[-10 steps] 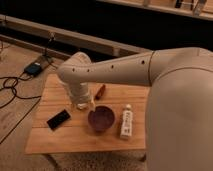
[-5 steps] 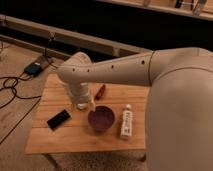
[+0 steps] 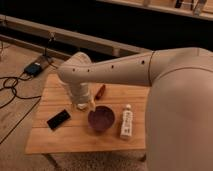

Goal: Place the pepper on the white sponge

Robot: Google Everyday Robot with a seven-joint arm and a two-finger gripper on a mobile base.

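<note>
1. Wooden table (image 3: 60,141) stands on a floor with loose cables (image 3: 10,86); the robot arm reaches across it.
2. Gripper (image 3: 83,100) points down over mid-table, right above the white sponge (image 3: 81,106), which it partly hides. Whether it is released or clenched: cannot tell.
3. Pepper (image 3: 100,91) lies on the wood just beside the gripper, not on the sponge.
4. Purple bowl (image 3: 101,119), white tube (image 3: 126,123) and black phone (image 3: 58,119) sit nearer the front edge.

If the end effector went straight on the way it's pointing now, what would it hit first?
The end effector points down over the table. First in its line is probably the white sponge just beneath it, left of the purple bowl; depth is unclear.
</note>
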